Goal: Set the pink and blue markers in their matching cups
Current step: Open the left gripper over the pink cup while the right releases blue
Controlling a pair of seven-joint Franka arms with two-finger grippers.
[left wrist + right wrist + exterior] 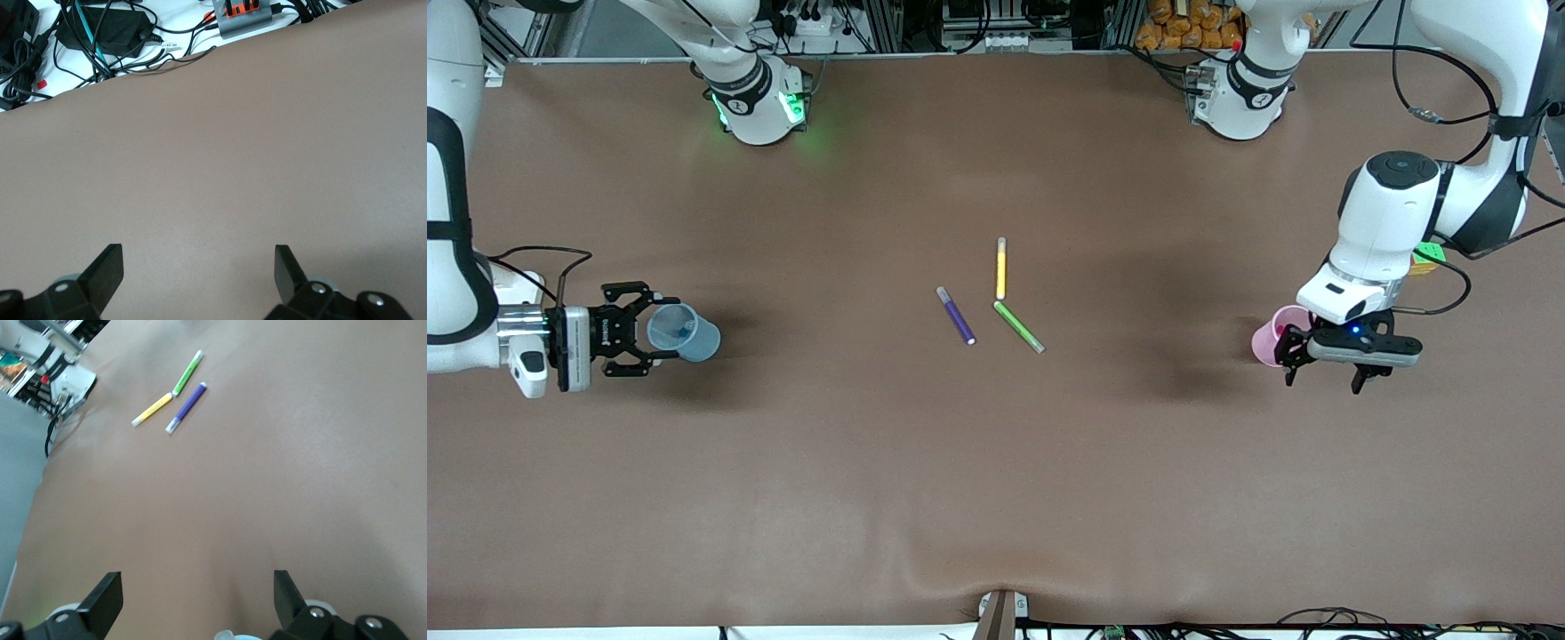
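Right gripper [639, 330] open wide around blue cup [685, 332], near tabletop edge at right arm's end; something blue sits inside cup. Left gripper [1325, 372] open, over pink cup [1274, 335] near edge at left arm's end. Purple marker [956, 316], yellow marker [1001, 268], green marker [1019, 326] lie mid tabletop.

Left wrist view: fingers [107, 268] spread over bare tabletop [220, 167].

Right wrist view: fingers [107, 595] spread; three markers well apart from them.

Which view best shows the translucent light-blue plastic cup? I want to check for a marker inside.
The front view: the light-blue cup shows whole, something blue inside. The right wrist view catches only a rim sliver; the left wrist view misses it.
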